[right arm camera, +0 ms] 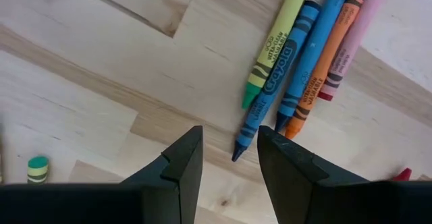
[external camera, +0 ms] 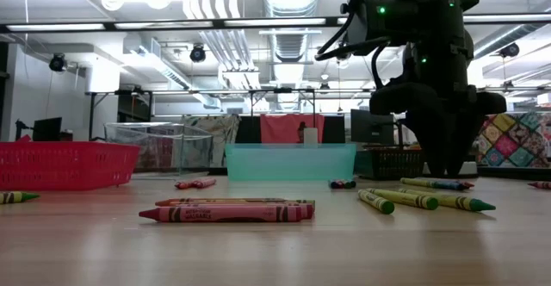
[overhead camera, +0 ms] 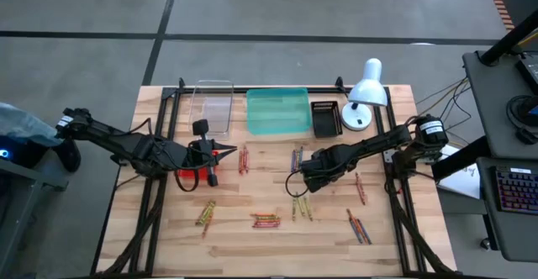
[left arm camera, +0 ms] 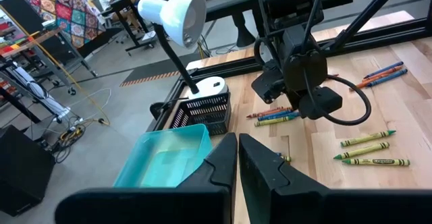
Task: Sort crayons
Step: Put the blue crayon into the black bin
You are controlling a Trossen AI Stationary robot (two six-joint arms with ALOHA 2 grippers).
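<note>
Crayons lie on the wooden table in small groups: red ones (overhead camera: 244, 159), a blue and purple group (overhead camera: 297, 157), yellow ones (overhead camera: 206, 212), red-orange ones (overhead camera: 265, 221), yellow-green ones (overhead camera: 301, 207). My right gripper (right arm camera: 229, 158) is open just above the table. The tips of a yellow-green, two blue, an orange and a pink crayon (right arm camera: 297, 69) lie before its fingers, and one blue tip (right arm camera: 237, 154) lies in the gap. I cannot tell whether it touches them. My left gripper (left arm camera: 237, 150) is shut, pointing level toward the table's right, over the red mesh basket (overhead camera: 190, 176).
A clear bin (overhead camera: 213, 107), a teal tray (overhead camera: 277, 111), a black mesh basket (overhead camera: 325, 118) and a white desk lamp (overhead camera: 366, 90) stand along the far edge. More crayons lie at the right (overhead camera: 360, 186) and near right (overhead camera: 359, 227). Black frame rails run down both sides.
</note>
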